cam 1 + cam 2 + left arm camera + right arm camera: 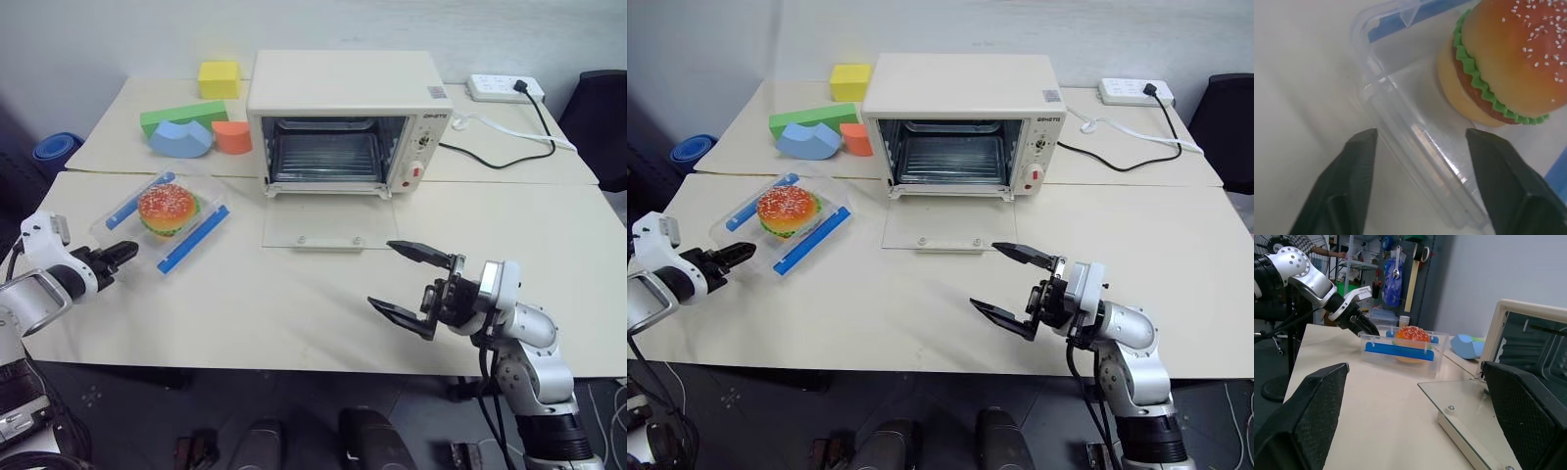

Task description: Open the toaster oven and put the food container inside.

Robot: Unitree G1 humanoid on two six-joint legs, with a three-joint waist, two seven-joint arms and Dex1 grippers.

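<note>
The food container [167,219] lies on the counter [294,313], left of the open toaster oven [348,122]. The left tool [120,257], fingers apart, straddles its near corner. The right tool [409,284] gapes wide, empty.

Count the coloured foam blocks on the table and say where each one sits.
4, all left of the toaster oven: yellow block farthest back, green block in front of it, blue block before the green one, orange block nearest the oven. Others could be hidden behind the oven.

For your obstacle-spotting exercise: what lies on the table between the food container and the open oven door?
Nothing: bare table separates the food container from the toaster oven's lowered door, seen in both eye views.
</note>
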